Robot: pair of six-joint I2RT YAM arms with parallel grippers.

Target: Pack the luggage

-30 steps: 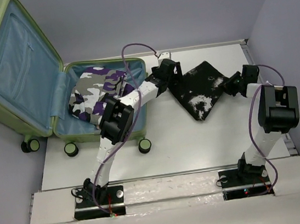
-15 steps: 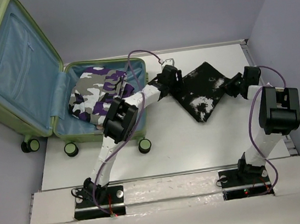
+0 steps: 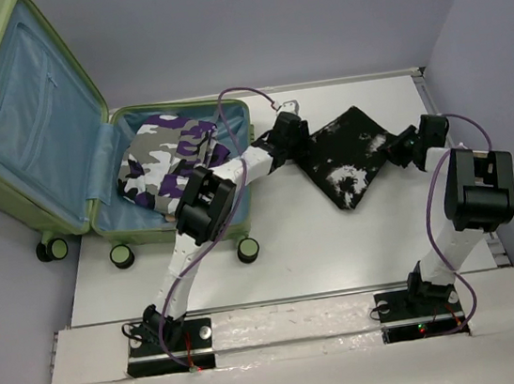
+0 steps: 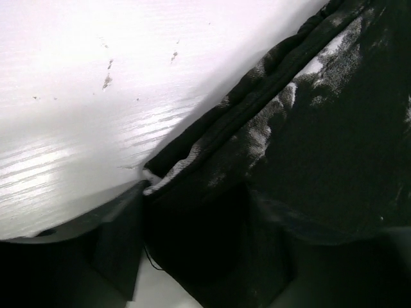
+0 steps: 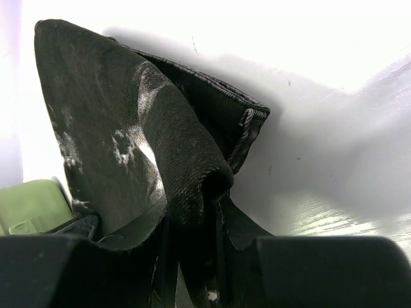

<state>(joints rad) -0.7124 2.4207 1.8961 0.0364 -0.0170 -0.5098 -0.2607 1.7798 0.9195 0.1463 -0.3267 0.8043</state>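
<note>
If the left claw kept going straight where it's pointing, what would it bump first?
The black cloth. The left claw points straight at it, and the cloth's edge lies between its fingers, so it would likely push into that at once.

The table [image 3: 340, 247] is a white rectangular surface with a faint linear grain. A grey-lavender back wall [image 3: 309, 15] stands along its far edge. A right wall [image 3: 502, 37] of the same colour stands along its right edge, and the two walls meet at the far right corner. A metal rail [image 3: 299, 297] runs along the near edge, with a white board [image 3: 299, 366] in front of it. Lighting is diffuse and shadows are soft. In both wrist views glare whitens the table, and small dark specks [image 4: 108, 63] mark its surface.
</note>
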